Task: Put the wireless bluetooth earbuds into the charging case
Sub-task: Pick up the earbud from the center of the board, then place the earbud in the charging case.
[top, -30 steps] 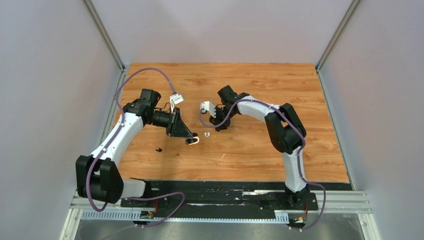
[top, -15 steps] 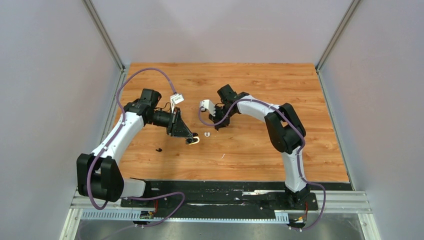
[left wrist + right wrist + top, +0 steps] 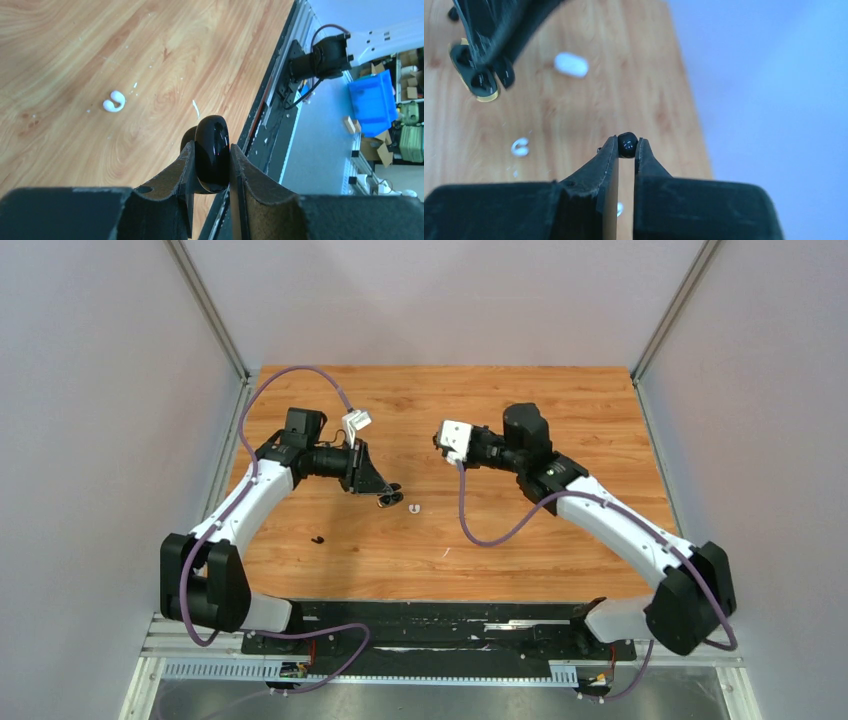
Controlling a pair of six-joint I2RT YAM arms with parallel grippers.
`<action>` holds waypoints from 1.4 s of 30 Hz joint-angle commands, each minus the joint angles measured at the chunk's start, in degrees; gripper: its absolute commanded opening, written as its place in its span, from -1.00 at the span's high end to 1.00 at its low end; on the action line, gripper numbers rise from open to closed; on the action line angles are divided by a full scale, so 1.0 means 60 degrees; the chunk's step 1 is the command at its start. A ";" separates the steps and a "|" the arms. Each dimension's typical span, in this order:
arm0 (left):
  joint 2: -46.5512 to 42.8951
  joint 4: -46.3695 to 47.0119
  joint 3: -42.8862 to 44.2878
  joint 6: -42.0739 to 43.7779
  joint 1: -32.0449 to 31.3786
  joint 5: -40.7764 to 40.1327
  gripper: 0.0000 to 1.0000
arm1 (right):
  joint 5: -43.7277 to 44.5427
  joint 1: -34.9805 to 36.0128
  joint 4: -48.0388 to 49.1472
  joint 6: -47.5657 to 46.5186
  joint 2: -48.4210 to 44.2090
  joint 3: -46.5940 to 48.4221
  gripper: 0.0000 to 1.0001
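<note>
One small black piece (image 3: 318,539), too small to be identified, is seen lying on the wooden table (image 3: 560,540) nearest the arm bases, on the left. Farther in, near the middle, a white earbud (image 3: 415,507) is found lying on the wood, curled like a letter C. Just to its left, the left gripper (image 3: 211,148) is pressed onto a glossy black charging case (image 3: 212,165), which is pinched edge-on between the two fingers (image 3: 172,180). In the right wrist view a gold-rimmed face with dark recesses is shown on the case. The case and the white earbud are seen apart. Farthest back, right of the middle, the right gripper (image 3: 626,146) is clamped on a tiny black earbud (image 3: 627,144), held at the very fingertips above the table and apart from the case. A blurred white shape (image 3: 570,65) is seen beside the left gripper in that view, but what it is cannot be told.
</note>
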 commanded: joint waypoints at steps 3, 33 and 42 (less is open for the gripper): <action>0.0194 0.2433 0.0280 -0.2033 -0.0524 -0.0157 1.00 | 0.0448 0.1074 0.4800 -0.1427 -0.1567 -0.2391 1.00; -0.0667 0.7501 -0.1110 -0.6757 -0.0787 0.0450 1.00 | 0.1654 0.2631 0.7171 -0.4508 -0.1736 -0.4284 1.00; -0.0359 0.7726 -0.0916 -0.7183 -0.0782 0.1068 1.00 | 0.1553 0.2529 0.7101 -0.5018 -0.1739 -0.4347 1.00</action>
